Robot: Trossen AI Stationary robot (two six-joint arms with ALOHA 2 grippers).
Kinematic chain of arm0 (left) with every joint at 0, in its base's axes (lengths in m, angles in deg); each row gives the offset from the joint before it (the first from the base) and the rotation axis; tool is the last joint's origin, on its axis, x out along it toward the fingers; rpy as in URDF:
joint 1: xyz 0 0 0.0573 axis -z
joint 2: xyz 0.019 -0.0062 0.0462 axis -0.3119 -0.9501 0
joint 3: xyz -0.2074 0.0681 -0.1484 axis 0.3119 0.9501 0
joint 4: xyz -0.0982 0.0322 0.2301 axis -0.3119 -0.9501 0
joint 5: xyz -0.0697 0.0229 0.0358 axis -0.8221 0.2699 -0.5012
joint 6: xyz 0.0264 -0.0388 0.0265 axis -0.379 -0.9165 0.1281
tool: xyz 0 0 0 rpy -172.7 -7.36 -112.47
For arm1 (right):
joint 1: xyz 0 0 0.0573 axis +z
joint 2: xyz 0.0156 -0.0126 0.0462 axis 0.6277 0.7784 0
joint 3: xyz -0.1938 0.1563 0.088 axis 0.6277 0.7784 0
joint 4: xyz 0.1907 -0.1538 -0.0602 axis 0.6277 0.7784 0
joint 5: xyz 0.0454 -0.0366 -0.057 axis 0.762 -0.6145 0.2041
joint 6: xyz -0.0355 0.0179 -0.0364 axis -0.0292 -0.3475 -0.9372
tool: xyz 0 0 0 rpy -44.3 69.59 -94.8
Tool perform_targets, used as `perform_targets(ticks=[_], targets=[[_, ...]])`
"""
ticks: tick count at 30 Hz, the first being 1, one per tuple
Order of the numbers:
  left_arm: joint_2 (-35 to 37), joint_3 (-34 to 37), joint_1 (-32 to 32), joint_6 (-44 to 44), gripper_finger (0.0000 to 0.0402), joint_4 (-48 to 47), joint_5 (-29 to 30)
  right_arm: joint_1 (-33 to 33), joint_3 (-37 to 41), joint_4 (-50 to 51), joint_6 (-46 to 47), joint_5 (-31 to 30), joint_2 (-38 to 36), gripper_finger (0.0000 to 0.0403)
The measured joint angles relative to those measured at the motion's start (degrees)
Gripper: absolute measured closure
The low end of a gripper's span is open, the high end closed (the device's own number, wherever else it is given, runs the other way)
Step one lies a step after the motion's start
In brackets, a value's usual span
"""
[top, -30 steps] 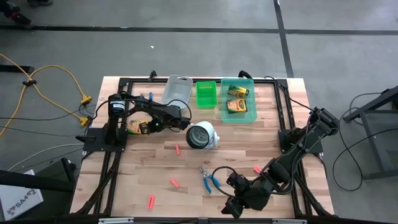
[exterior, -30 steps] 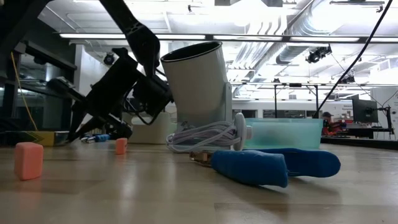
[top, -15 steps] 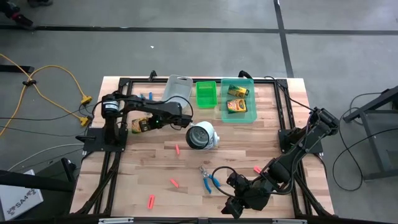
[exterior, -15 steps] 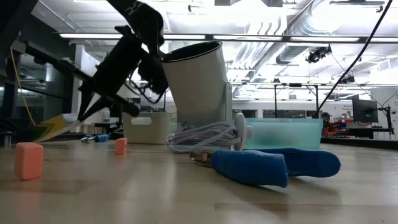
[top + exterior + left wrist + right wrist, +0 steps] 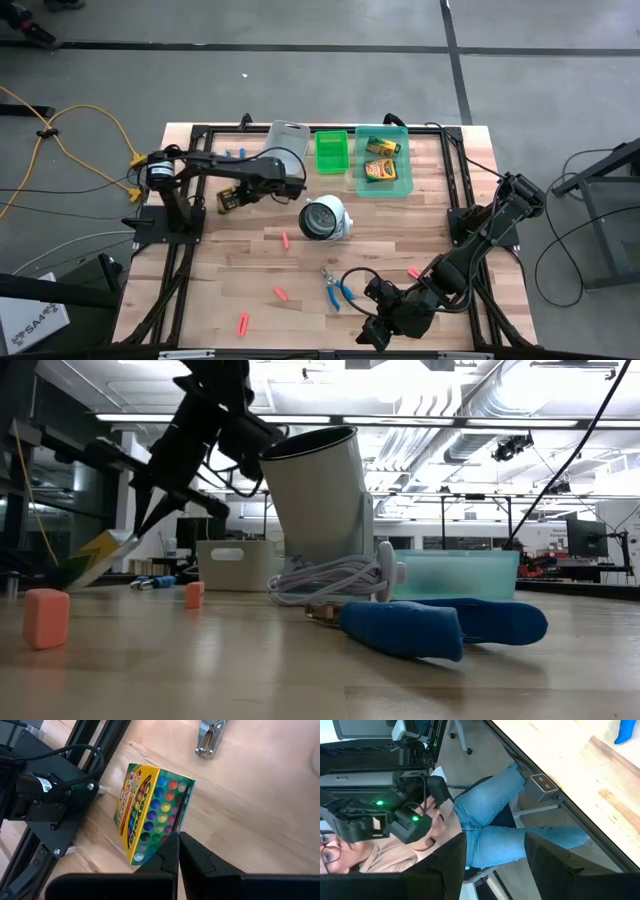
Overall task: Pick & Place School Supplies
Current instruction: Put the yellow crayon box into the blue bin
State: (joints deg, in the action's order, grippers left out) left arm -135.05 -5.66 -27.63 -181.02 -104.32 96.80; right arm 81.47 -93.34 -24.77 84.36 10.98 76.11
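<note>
My right gripper (image 5: 372,333) waits at the table's (image 5: 260,275) near edge, fingers (image 5: 451,865) spread and holding nothing. Just beyond it lie the blue-handled pliers (image 5: 336,288), with red-pink stubs (image 5: 280,294) scattered toward the near-left corner. At mid-table sits the round white object (image 5: 325,218). Toward the left edge my left gripper (image 5: 232,200) is pinched shut on the corner of a crayon box (image 5: 150,810), which hangs tilted above the wood. Along the far edge stand the grey bin (image 5: 284,142), green bin (image 5: 331,150) and teal bin (image 5: 383,160), the last holding two crayon boxes.
</note>
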Motion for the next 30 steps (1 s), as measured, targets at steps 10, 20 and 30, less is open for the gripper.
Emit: perform_targets(ticks=[10,20,30], targets=[[3.73,0.0,0.0,-0.84,0.0401,0.0,0.04,0.0,0.02,0.02,0.0,-0.02,0.0,0.0214],[4.86,-0.29,0.0,-0.77,0.0401,-0.09,0.3,0.0,0.01,0.01,0.01,-0.01,0.0,0.0214],[4.84,-5.44,1.65,-1.16,0.0401,-2.83,2.78,0.0,0.0,0.0,0.01,-0.01,0.0,0.0214]])
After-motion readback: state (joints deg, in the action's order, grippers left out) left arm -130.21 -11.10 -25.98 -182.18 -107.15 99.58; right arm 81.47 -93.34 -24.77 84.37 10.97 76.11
